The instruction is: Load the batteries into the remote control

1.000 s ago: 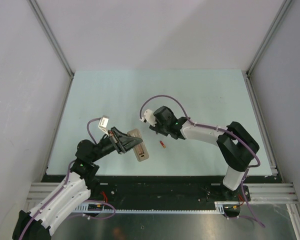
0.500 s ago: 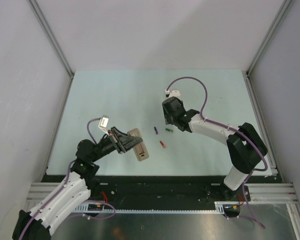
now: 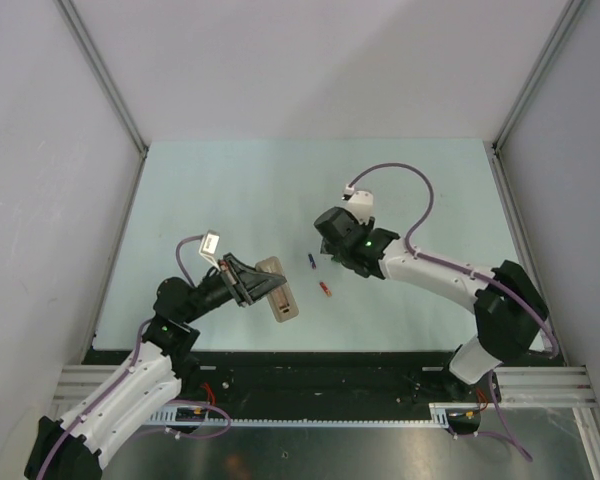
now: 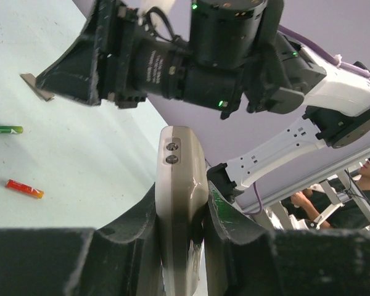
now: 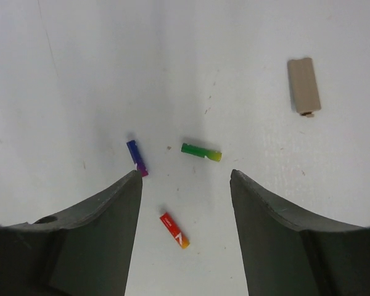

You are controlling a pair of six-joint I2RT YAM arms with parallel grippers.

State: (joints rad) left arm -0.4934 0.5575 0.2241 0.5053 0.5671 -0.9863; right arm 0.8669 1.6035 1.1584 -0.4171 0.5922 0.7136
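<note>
The slim, smooth off-white remote control sits clamped between the dark, rough left fingers. The blue battery, green battery and red battery, tiny cylinders, lie apart on the pale matte bench, under the right fingers, spread wide and empty. A flat beige cover piece lies well apart.

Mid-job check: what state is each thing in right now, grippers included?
remote control: clamped in the left gripper.
left gripper: shut on the remote control.
right gripper: open, empty, above the table.
blue battery: lying loose on the table.
green battery: lying loose on the table.
red battery: lying loose on the table.
cover piece: lying on the table, off the remote control.
</note>
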